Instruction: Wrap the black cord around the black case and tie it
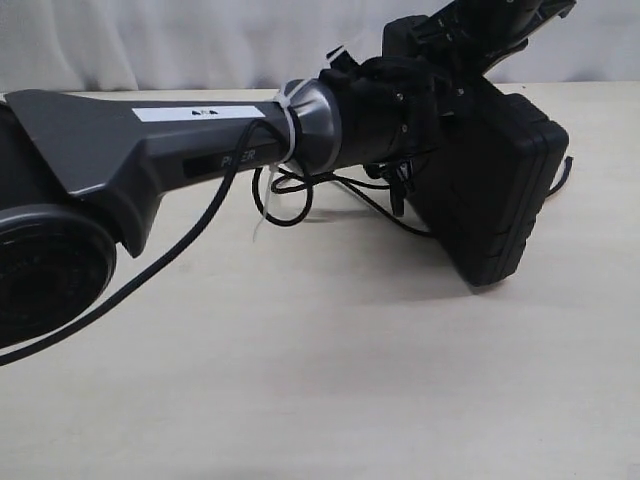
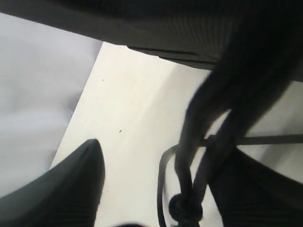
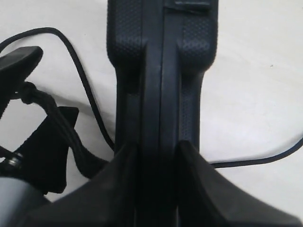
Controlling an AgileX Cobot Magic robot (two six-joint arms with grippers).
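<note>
I am seeing the right gripper (image 3: 157, 146) pinching the black case (image 1: 500, 190) by its narrow edge, with one finger pressing on each textured face. The case is standing on edge over the pale table (image 1: 350, 350) and leaning slightly. Its lowest corner is down at the tabletop, though I cannot tell whether it is resting there or hanging just clear. The left arm (image 1: 150, 140) is reaching in across the exterior view, and its left gripper (image 2: 163, 151) is sitting just beside the broad face of the case. In the left wrist view its jaws are standing spread apart. Strands of the black cord (image 3: 88, 94) are hanging in the gap between them, ending in a small knot (image 2: 185, 208). The picture is too blurred for me to say whether the cord is snagging on a finger or merely draping past. The rest of the cord is lying slack on the table, looping under the left wrist, running up against the case's edge and trailing out on the far side of the case as well. A smooth black cable (image 1: 180, 250) is sagging from the left arm toward the table.
</note>
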